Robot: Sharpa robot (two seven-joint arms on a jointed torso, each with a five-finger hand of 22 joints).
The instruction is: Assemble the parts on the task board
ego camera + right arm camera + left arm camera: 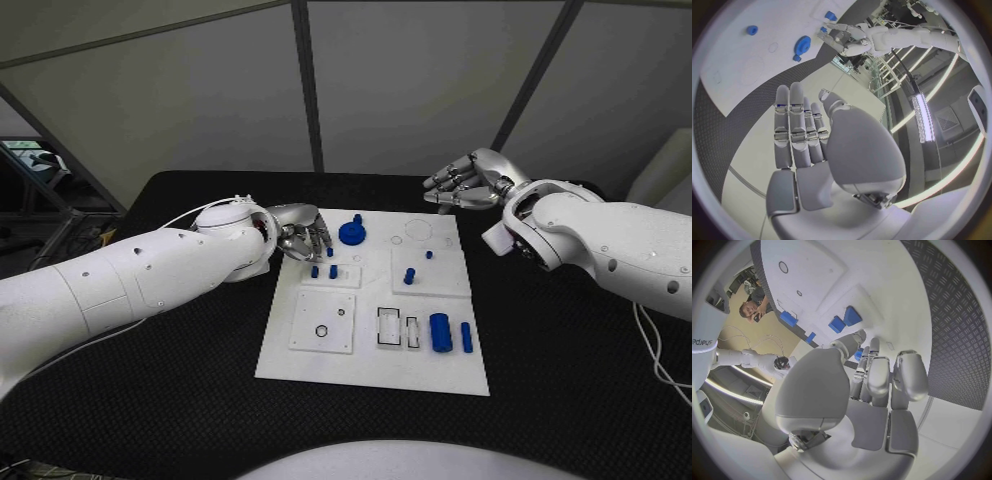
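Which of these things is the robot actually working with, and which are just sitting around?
Part of the job:
task board
blue gear
small blue pegs
larger blue blocks
left hand, at the board's edge
right hand

Just there:
black table
grey wall panels

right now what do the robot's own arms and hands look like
Both arms are glossy white rounded shells with small dark screw holes along them. A thin white cable loops off the left arm near its wrist, and another trails beside the right arm. The left hand and right hand are silver metal, with segmented fingers and smooth rounded palm backs.
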